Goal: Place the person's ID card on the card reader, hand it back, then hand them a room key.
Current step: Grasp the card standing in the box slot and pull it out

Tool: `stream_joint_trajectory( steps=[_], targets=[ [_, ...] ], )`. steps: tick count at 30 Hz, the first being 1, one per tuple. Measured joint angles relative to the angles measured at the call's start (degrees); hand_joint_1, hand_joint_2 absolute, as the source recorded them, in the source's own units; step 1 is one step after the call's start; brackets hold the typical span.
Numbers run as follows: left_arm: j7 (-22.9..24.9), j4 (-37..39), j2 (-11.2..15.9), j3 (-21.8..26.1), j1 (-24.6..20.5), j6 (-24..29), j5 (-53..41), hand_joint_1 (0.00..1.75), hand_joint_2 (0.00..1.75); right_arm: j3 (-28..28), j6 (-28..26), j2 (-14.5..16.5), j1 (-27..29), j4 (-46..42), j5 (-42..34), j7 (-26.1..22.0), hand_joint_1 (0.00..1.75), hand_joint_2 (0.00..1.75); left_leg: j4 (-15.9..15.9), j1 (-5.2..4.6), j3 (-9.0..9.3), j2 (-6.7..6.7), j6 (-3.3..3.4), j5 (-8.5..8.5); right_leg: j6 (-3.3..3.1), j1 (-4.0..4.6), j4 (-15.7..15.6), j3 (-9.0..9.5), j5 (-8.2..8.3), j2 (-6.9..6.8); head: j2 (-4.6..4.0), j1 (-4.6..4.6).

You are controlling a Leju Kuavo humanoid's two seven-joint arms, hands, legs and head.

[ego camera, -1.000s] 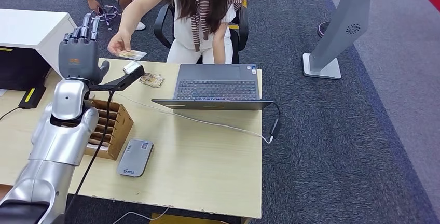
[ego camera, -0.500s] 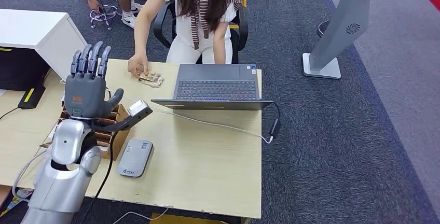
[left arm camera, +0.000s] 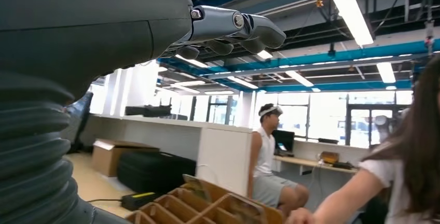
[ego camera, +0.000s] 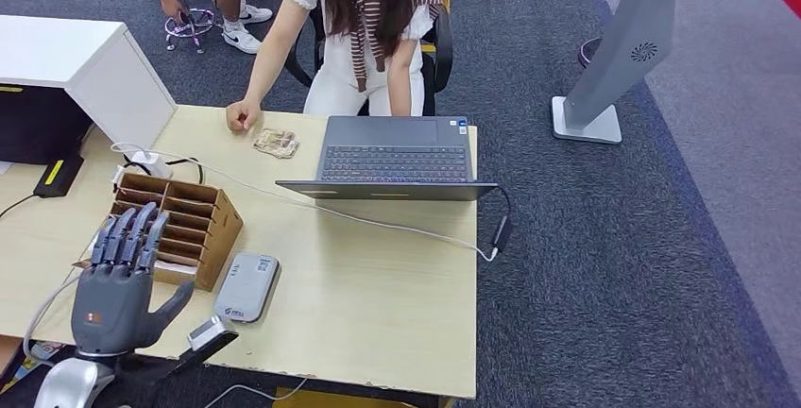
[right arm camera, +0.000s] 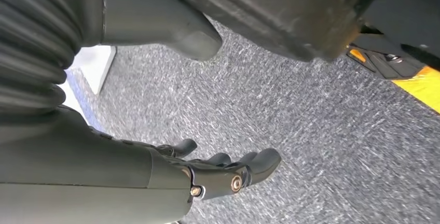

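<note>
Flat grey rectangular card reader (ego camera: 246,287) lies on pale wooden table (ego camera: 378,295), just beside brown cardboard divider box (ego camera: 184,219); L hand (ego camera: 115,285) is raised near the table's front edge w/ fingers straight and apart, holding nothing. Small stack of cards (ego camera: 276,144) sits by seated person's hand (ego camera: 241,117), next to open grey laptop (ego camera: 392,158). R hand (right arm camera: 207,175) hangs over grey carpet, fingers loosely curled, nothing in it.

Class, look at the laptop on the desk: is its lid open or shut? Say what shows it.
Open. The laptop lies with its lid standing raised, keyboard exposed and facing up on the desk.
</note>
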Motion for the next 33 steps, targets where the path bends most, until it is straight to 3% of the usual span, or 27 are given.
stream_joint_trajectory(
  steps=[5, 16, 22, 33],
  targets=[
    [-8.26, 5.43, -0.28, 11.35, 1.91, 3.43, 1.55, 0.00, 1.75, -0.11, -0.02, -0.09, 0.14, 0.01, 0.38, -0.29, 0.00, 1.75, 0.00, 0.02, -0.01, -0.03, -0.01, 0.01, 0.00, 0.01, 0.00, 0.01, 0.00, -0.06, 0.00, -0.01],
    [-13.38, 21.26, 0.27, 26.38, -2.26, 6.30, -1.39, 0.00, 1.75, -0.11, 0.83, -0.38, 0.11, 0.02, 0.46, -1.04, 0.00, 1.75, 0.00, 0.02, 0.00, -0.05, 0.00, 0.04, -0.01, 0.01, 0.00, 0.03, 0.00, -0.08, 0.00, -0.01],
    [-14.14, 27.80, 1.28, 29.94, -4.64, 6.50, -2.28, 0.00, 1.75, -0.11, 0.81, -0.55, 0.06, 0.02, 0.56, -1.26, 0.00, 1.75, 0.00, 0.03, -0.01, -0.05, 0.00, 0.05, -0.01, 0.02, 0.01, 0.03, 0.00, -0.08, 0.00, -0.01],
    [-12.36, 32.47, 3.10, 30.67, -7.08, 3.61, -5.17, 0.00, 1.75, -0.09, 0.86, -0.63, -0.01, 0.02, 1.41, -1.30, 0.00, 1.75, 0.00, 0.03, -0.01, -0.07, -0.01, 0.06, -0.01, 0.02, 0.01, 0.00, 0.00, -0.09, 0.00, 0.00]
  ],
)
